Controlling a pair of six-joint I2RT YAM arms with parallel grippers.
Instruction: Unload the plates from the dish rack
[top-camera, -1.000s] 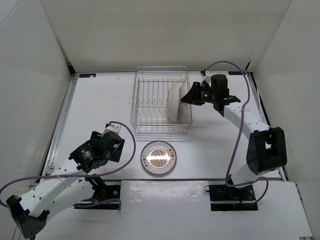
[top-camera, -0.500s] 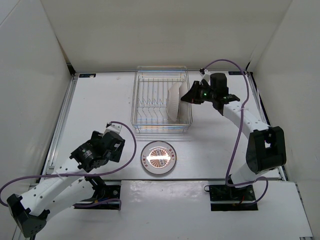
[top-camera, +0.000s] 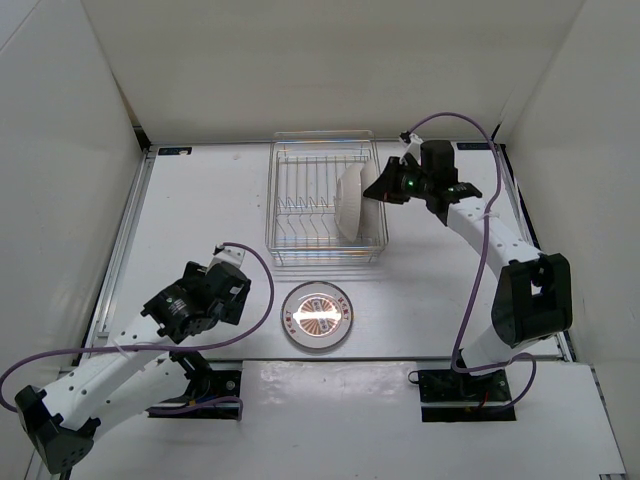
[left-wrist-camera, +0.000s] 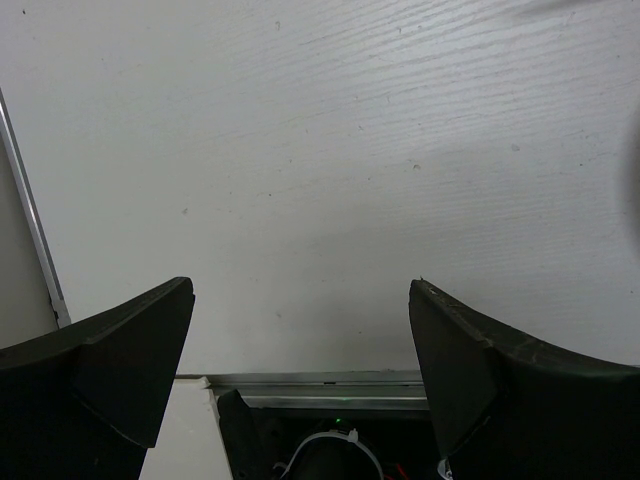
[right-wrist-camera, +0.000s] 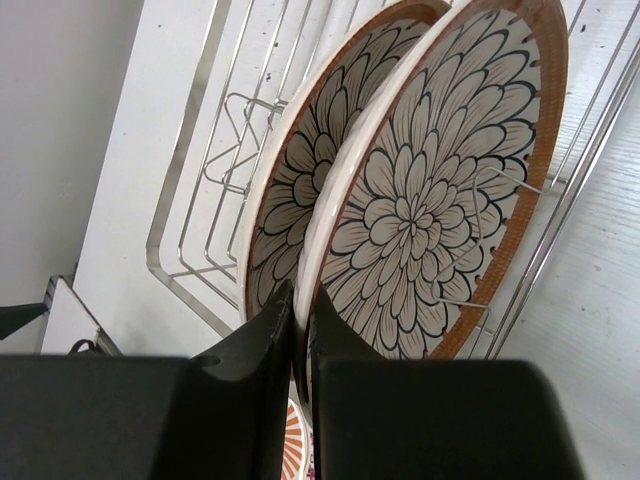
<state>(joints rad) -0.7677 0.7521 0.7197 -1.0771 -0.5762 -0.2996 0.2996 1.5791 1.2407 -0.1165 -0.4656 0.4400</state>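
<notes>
1. Top external: the dish rack (top-camera: 300, 210) is seen on the far middle of the desk (top-camera: 200, 200). Two white-backed plates (top-camera: 350, 200) are stood on edge at its right end. A striped plate (top-camera: 316, 315) is laid flat on the desk, on the near side of the rack and apart from it. The right claw (top-camera: 375, 192) is set at the upright plates' rim. The left claw (top-camera: 228, 290) is held low on the left, well apart.
2. Left wrist: the fingers (left-wrist-camera: 100, 350) are spread apart, with nothing between them and only bare desk below.
3. Right wrist: the claw is clamped on the rim of the outer petal plate (right-wrist-camera: 440, 190). The second petal plate (right-wrist-camera: 285, 210) leans just beside it; contact cannot be told. The step is judged to be extraction. The plate should be lifted straight along the tines until the rack wall is cleared, without dragging the neighbour, then laid flat beside the striped plate.
</notes>
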